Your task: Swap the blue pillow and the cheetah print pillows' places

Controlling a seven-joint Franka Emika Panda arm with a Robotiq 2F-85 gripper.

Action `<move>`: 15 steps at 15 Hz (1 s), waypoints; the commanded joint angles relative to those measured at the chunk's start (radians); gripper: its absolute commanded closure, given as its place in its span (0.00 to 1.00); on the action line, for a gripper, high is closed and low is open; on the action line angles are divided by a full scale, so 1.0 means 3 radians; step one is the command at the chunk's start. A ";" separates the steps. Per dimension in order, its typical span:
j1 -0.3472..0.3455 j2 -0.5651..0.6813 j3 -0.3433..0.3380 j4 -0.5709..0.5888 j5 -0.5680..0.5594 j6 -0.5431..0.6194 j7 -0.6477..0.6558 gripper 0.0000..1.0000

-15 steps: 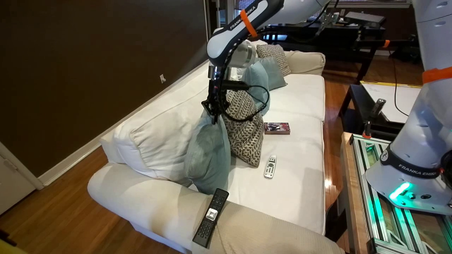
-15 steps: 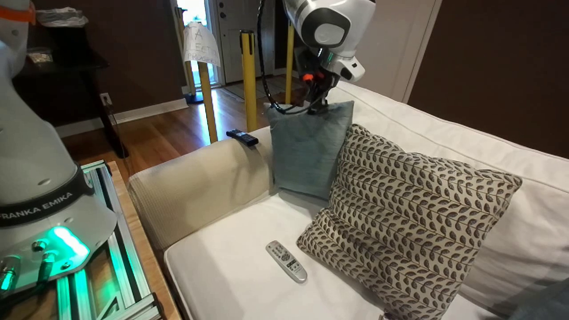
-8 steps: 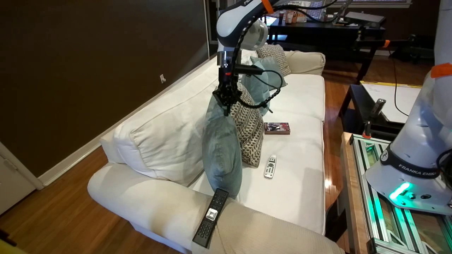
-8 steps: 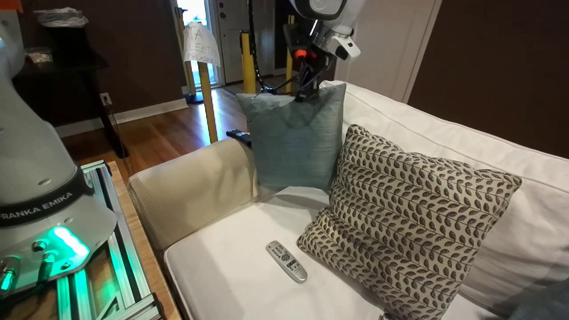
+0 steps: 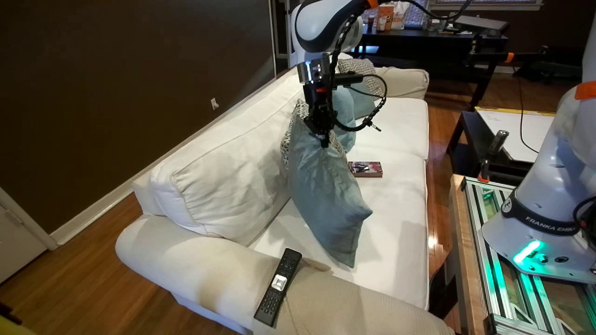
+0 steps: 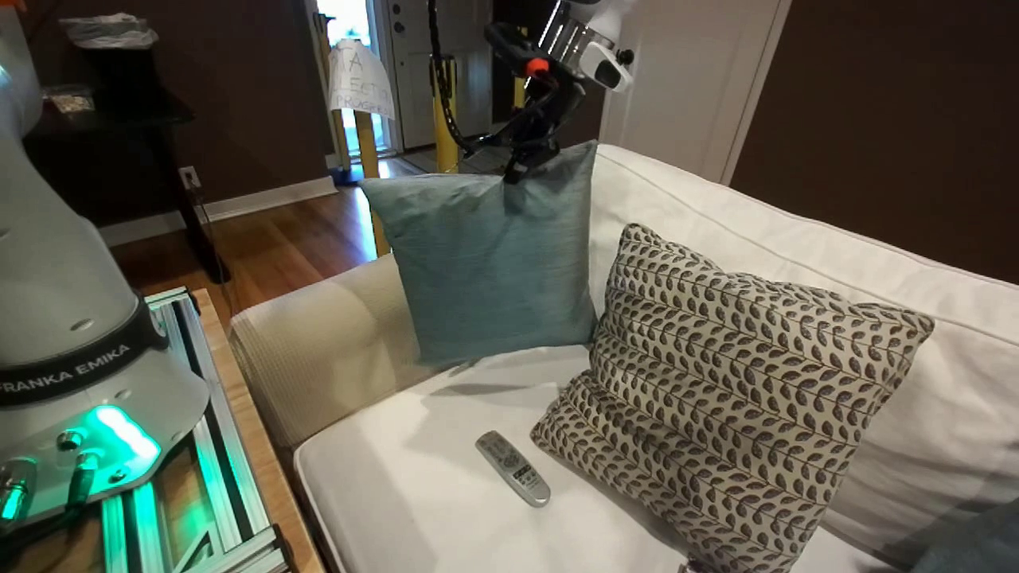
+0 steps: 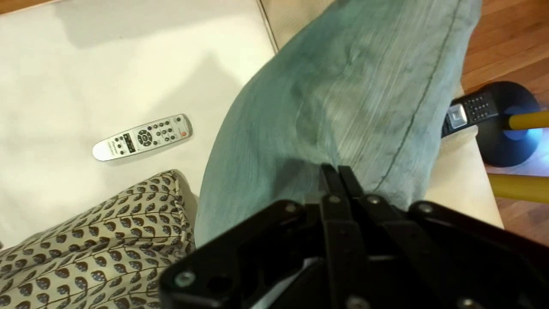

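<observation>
The plain teal-blue pillow point(image 6: 493, 270) hangs near the sofa's near armrest. It also shows in an exterior view point(image 5: 321, 200) and in the wrist view point(image 7: 257, 128). My gripper point(image 6: 513, 177) is shut on its top edge; the fingertips close on the cloth in the wrist view point(image 7: 336, 168). The pillow is turned with one corner towards the seat's front, its lower edge low over the seat. The cheetah print pillow point(image 6: 748, 382) leans on the sofa back beside it, apart from the gripper. Its corner shows in the wrist view point(image 7: 107, 253); the blue pillow mostly hides it in an exterior view point(image 5: 286, 144).
A silver remote point(image 6: 513, 469) lies on the white seat point(image 6: 398, 477). A black remote point(image 5: 278, 284) lies on the armrest point(image 5: 200, 265). A book point(image 5: 366, 169) lies farther along the seat. More blue pillows point(image 5: 343, 111) and a knit-looking pillow point(image 5: 372, 83) stand at the far end.
My gripper has lifted the blue pillow and carried it away from the sofa back towards the seat's front. The pillow has turned. The cheetah print pillow has not moved.
</observation>
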 commanded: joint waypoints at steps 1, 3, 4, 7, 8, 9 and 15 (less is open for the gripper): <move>0.0027 -0.0361 -0.0152 -0.0201 0.0060 -0.0212 0.0318 0.99; 0.0015 -0.0494 -0.0229 -0.0291 0.0084 -0.0295 0.0562 0.99; -0.0001 -0.0576 -0.0272 -0.0330 0.0119 -0.0352 0.0674 0.99; -0.0037 -0.0809 -0.0377 -0.0453 0.0193 -0.0464 0.0967 0.99; -0.0052 -0.0878 -0.0410 -0.0500 0.0196 -0.0474 0.1062 0.99; -0.0063 -0.0964 -0.0443 -0.0550 0.0131 -0.0431 0.1262 0.99; -0.0210 -0.1141 -0.0562 -0.0690 -0.0465 -0.0313 0.1640 0.99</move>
